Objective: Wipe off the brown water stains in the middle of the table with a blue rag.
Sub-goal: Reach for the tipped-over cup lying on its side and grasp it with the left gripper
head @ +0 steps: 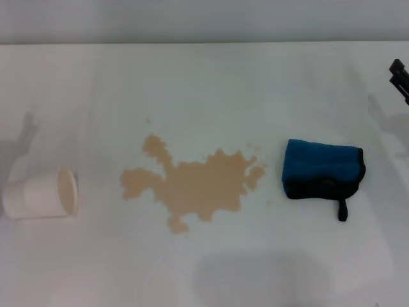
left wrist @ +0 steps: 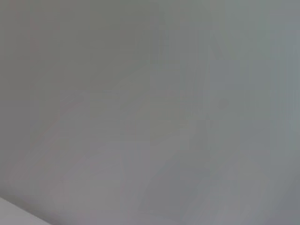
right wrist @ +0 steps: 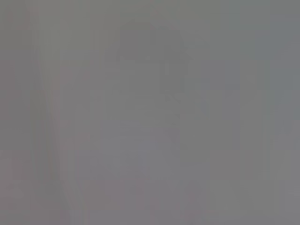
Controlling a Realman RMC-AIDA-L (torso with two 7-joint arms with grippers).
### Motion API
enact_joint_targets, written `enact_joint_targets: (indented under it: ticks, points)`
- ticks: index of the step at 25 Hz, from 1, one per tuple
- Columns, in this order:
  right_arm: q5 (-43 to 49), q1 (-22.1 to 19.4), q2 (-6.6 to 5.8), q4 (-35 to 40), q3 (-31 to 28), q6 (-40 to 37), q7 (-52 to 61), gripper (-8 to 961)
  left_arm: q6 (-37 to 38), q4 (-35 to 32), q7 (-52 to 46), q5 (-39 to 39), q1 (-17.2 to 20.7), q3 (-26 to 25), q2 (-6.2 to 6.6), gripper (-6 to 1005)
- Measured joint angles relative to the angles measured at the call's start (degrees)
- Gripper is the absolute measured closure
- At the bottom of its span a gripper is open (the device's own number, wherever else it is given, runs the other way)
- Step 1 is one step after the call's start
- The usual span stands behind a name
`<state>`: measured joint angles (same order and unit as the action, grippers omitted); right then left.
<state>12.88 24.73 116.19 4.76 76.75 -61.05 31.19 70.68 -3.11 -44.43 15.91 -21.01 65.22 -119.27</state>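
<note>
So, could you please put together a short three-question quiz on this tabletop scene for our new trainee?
1. True or false: the blue rag touches the brown water stains.
2. Which side of the stains does the paper cup lie on: A the robot's left, B the robot's right?
3. Fill in: the cup lies on its ____.

Key: 1 false, bare table separates them. 2 A. 3 side.

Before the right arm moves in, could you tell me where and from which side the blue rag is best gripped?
Probably from above, across the thick folded body of the blue rag, not the thin black loop trailing at its near edge. It lies flat on the table, apart from the brown water stains. The right gripper shows only at the far right edge.
</note>
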Motion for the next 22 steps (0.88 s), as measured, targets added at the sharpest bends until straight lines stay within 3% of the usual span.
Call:
enact_joint_targets:
  ticks: [10,22]
  points:
    - [-0.89,0.41,0.0,0.35,0.16,5.41,-0.98,117,-0.24,0.83,1.57,1.83,-0.71,0.08,-0.24,130]
    - [-0.35,0.29,-0.15,0.61,0.48,1.15,-1.35,118,0.09,1.1,1.52,1.42,-0.27,-0.28,-0.39,137]
